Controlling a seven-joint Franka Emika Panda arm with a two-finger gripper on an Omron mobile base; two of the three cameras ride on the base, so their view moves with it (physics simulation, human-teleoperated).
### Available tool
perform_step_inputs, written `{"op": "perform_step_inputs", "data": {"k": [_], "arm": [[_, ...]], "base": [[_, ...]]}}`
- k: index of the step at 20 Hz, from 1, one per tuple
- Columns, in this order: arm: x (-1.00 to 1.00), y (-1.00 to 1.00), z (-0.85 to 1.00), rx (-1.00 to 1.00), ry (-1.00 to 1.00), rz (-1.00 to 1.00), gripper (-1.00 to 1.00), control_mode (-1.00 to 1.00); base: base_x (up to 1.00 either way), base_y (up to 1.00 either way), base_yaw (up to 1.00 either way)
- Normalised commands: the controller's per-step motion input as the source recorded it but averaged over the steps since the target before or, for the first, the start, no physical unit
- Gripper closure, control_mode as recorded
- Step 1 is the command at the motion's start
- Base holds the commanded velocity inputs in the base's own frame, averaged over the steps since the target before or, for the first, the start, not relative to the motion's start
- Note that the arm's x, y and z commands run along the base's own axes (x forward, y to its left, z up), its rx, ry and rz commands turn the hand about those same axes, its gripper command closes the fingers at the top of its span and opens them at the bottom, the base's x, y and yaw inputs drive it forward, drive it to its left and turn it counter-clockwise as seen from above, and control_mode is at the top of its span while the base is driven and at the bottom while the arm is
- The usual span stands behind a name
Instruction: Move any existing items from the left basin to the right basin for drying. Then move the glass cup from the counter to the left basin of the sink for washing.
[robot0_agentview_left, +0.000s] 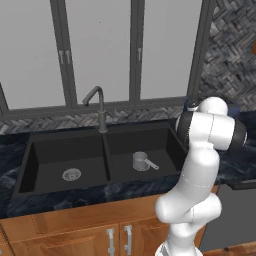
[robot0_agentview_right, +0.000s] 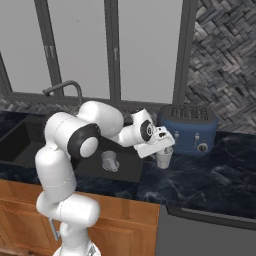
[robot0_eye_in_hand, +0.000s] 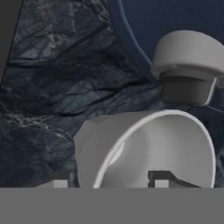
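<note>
Counter (robot0_agentview_right: 210, 175): dark marbled stone over brown cabinets, carrying the black double sink (robot0_agentview_left: 100, 155) under a grey gooseneck tap (robot0_agentview_left: 97, 107). Left basin (robot0_agentview_left: 45, 165): silver drain strainer (robot0_agentview_left: 71, 174) in its floor, nothing else seen in it. Right basin (robot0_agentview_left: 165, 145): grey metal cup with a long handle (robot0_agentview_left: 142, 161) lying on the floor. Blue toaster (robot0_agentview_right: 190, 127) stands on the counter right of the sink. Glass cup (robot0_agentview_right: 163, 157) stands upright on the counter just in front of the toaster's left end, near the sink's right edge. Gripper (robot0_agentview_right: 164, 150) is at the cup; in the hand view one fingertip (robot0_eye_in_hand: 162, 179) sits inside the rim, the other outside the wall. Whether the fingers press the glass, cannot tell.
</note>
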Motion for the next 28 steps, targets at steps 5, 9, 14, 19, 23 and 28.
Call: {"op": "perform_step_inputs", "data": {"k": [5,9,14,19,23,28], "arm": [[0.0,0.01,-0.04,0.0,0.0,0.0,1.0,-1.0],[-0.22,0.01,0.15,0.03,0.0,0.0,1.0,-1.0],[-0.52,0.2,0.59,0.11,0.0,0.0,1.0,-1.0],[-0.74,0.47,0.62,0.12,-0.02,0.04,1.0,-1.0],[-0.53,0.86,0.48,0.0,-0.11,0.12,1.0,-1.0],[-0.29,1.0,0.43,0.0,-0.04,0.14,1.0,-1.0]], "base": [[0.0,0.0,0.0],[0.0,0.0,0.0],[0.0,0.0,0.0],[0.0,0.0,0.0],[0.0,0.0,0.0],[0.0,0.0,0.0]]}}
